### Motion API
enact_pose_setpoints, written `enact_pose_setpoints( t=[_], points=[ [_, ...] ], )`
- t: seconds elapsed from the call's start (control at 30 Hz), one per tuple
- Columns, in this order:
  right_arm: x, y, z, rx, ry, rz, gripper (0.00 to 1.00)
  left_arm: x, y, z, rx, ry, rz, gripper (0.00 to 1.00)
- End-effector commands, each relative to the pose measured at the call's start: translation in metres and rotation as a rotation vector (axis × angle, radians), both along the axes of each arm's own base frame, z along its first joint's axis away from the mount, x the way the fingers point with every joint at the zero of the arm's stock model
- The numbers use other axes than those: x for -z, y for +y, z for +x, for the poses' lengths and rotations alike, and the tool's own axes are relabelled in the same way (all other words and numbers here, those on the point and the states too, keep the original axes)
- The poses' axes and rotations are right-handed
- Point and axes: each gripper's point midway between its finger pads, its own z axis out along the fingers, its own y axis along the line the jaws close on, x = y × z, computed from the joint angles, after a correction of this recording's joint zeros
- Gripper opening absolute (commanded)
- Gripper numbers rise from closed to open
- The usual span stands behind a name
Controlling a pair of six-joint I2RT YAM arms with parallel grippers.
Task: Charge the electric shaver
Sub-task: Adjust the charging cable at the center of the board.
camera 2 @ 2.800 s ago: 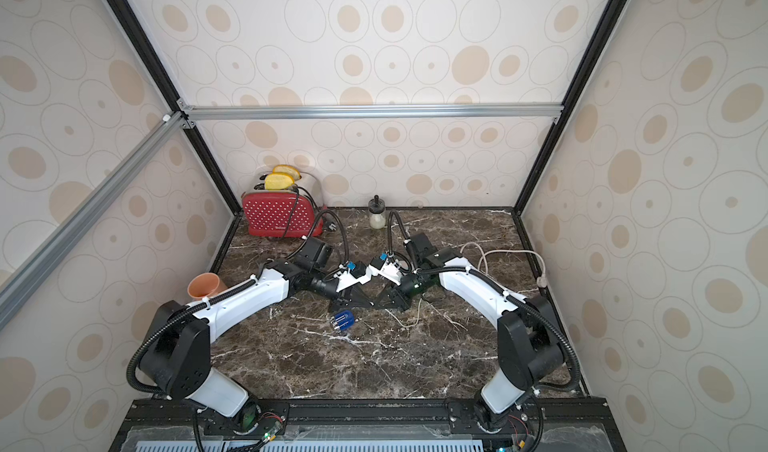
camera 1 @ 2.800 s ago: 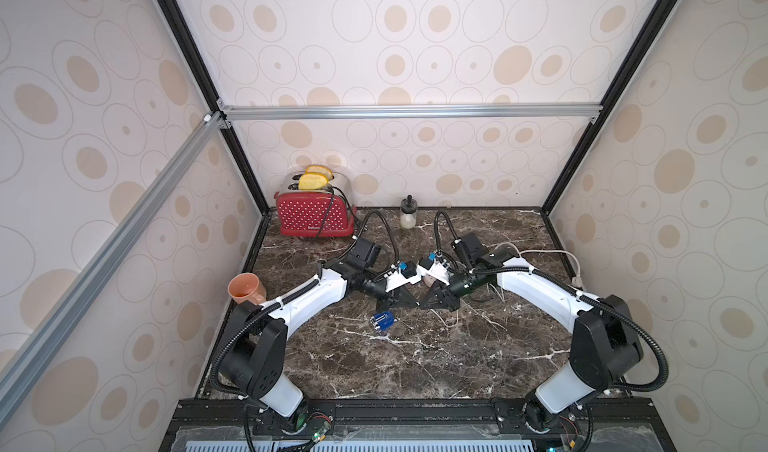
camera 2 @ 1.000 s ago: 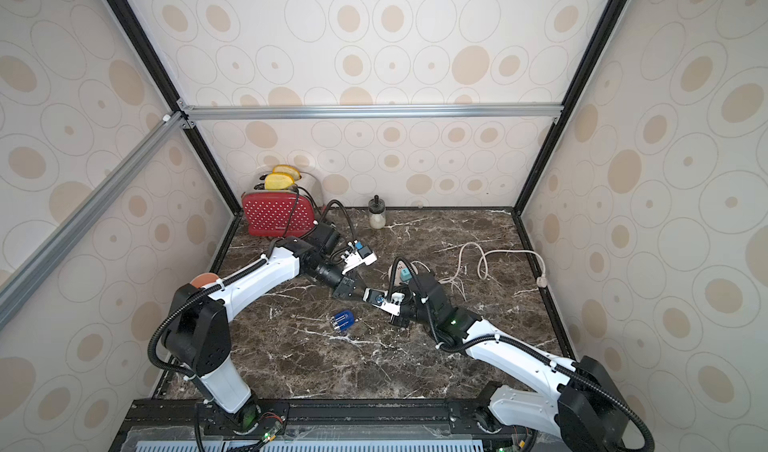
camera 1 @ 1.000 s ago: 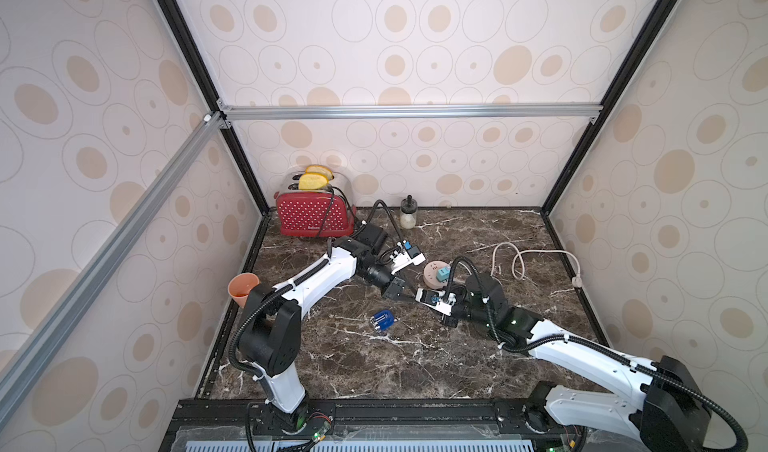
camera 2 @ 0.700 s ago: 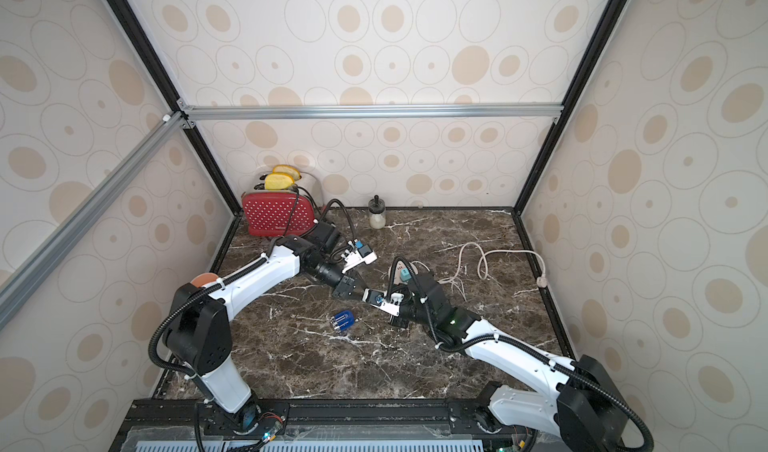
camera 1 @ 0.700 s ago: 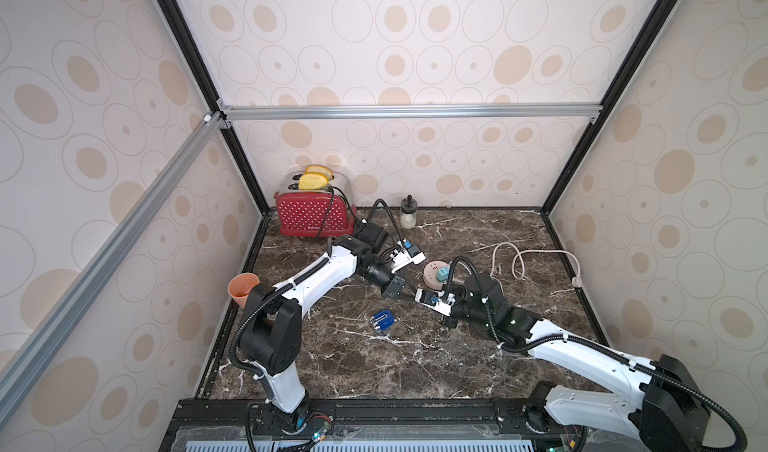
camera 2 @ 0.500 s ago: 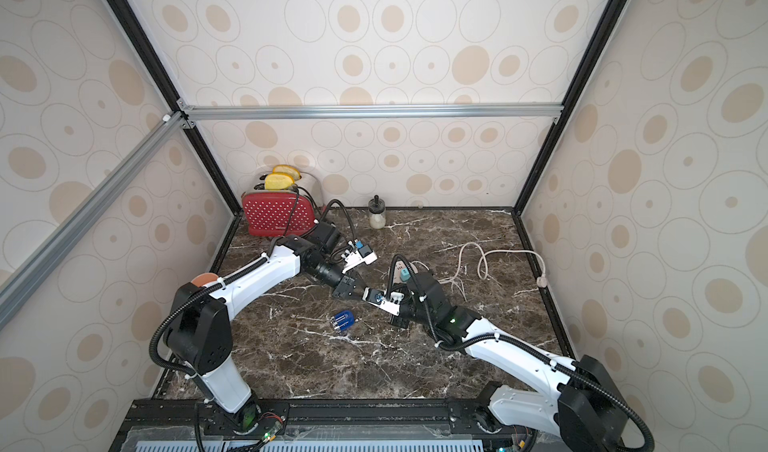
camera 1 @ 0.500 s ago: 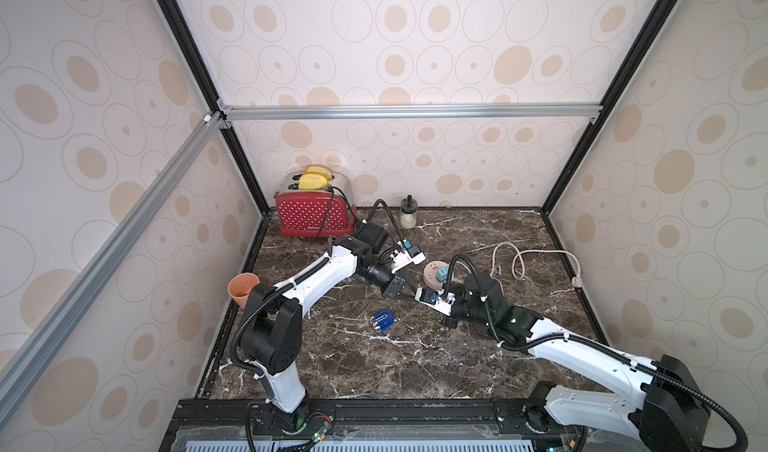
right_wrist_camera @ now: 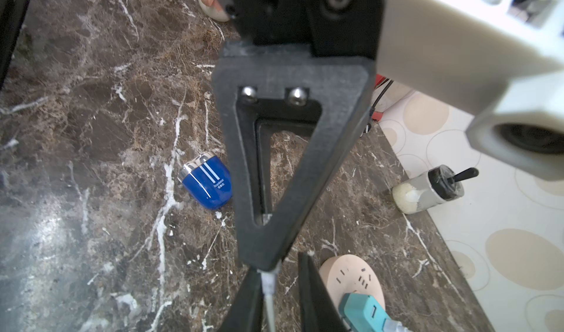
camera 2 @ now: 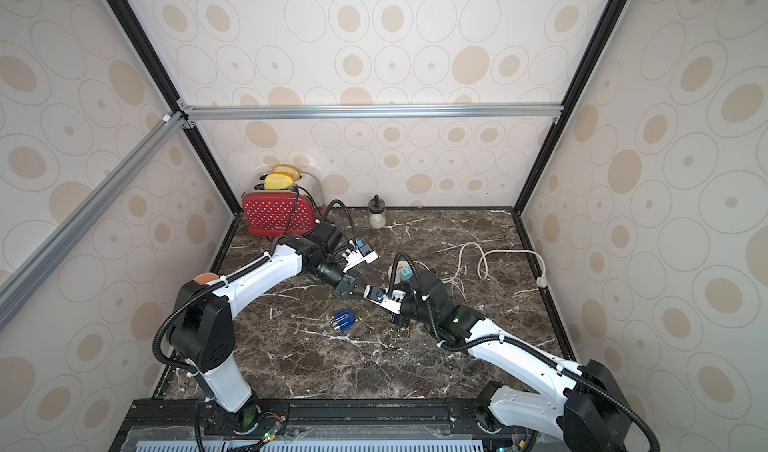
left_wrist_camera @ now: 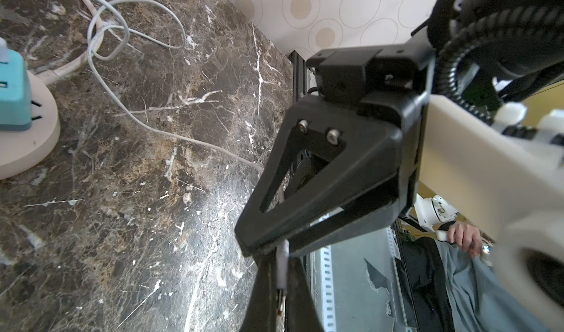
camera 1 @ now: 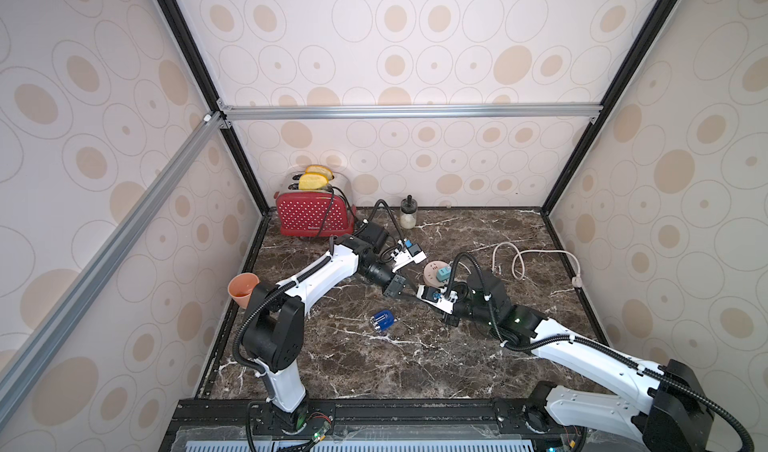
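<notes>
White lettering on electric shaver [right_wrist_camera: 206,182]: too small to read.

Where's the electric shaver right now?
In both top views the electric shaver lies on the table, left of centre, nearer the front than the pink power strip.

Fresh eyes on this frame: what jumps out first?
The left gripper and right gripper meet tip to tip mid-table, a thin white cable plug pinched at the left one's tips. Nearer the front, the blue electric shaver lies alone on the dark marble. A red toaster with toast up sits in the back left corner.
</notes>
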Motion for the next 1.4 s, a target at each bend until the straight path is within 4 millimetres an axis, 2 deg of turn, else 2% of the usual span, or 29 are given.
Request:
enact_pose_setpoints(
  t=[0.0, 0.33, 0.6, 0.63, 0.67, 0.73, 0.77, 0.8, 0.93, 1.07, 1.23, 1.37],
  points=[
    [-0.023, 0.008, 0.004, -0.013, -0.042, 0.056, 0.18, -0.005, -0.002, 0.000, 0.007, 0.016, -0.006, 0.00],
    [-0.027, 0.004, 0.009, 0.021, -0.072, 0.061, 0.00, -0.004, 0.000, -0.004, 0.018, 0.041, -0.004, 0.00],
    [-0.031, -0.001, 0.007, 0.031, -0.051, 0.045, 0.00, 0.001, 0.001, -0.005, 0.022, 0.061, 0.012, 0.00],
    [-0.031, -0.002, 0.006, 0.033, -0.048, 0.044, 0.00, 0.002, 0.001, -0.005, 0.018, 0.059, 0.025, 0.05],
    [-0.031, -0.002, 0.005, 0.031, -0.048, 0.044, 0.00, 0.003, 0.002, -0.004, 0.012, 0.051, 0.038, 0.15],
    [-0.029, -0.004, 0.004, 0.032, -0.034, 0.035, 0.00, 0.004, 0.009, -0.003, 0.004, 0.012, 0.070, 0.42],
    [-0.028, -0.006, 0.004, 0.032, -0.020, 0.026, 0.00, 0.003, 0.013, -0.003, 0.002, -0.016, 0.081, 0.50],
    [-0.025, -0.010, 0.003, 0.031, 0.004, 0.015, 0.00, 0.001, 0.018, -0.004, -0.002, -0.053, 0.084, 0.53],
    [-0.014, -0.021, -0.004, 0.000, 0.115, -0.013, 0.00, -0.004, 0.041, 0.002, -0.072, -0.183, 0.093, 0.56],
    [-0.003, -0.027, -0.010, -0.024, 0.231, -0.039, 0.00, 0.006, 0.062, -0.001, -0.086, -0.342, 0.159, 0.58],
    [0.000, -0.026, -0.022, -0.086, 0.422, -0.008, 0.00, 0.032, 0.086, -0.002, -0.099, -0.498, 0.278, 0.59],
    [0.011, -0.021, -0.029, -0.123, 0.543, -0.054, 0.00, 0.061, 0.093, -0.010, -0.033, -0.567, 0.370, 0.60]
  ],
)
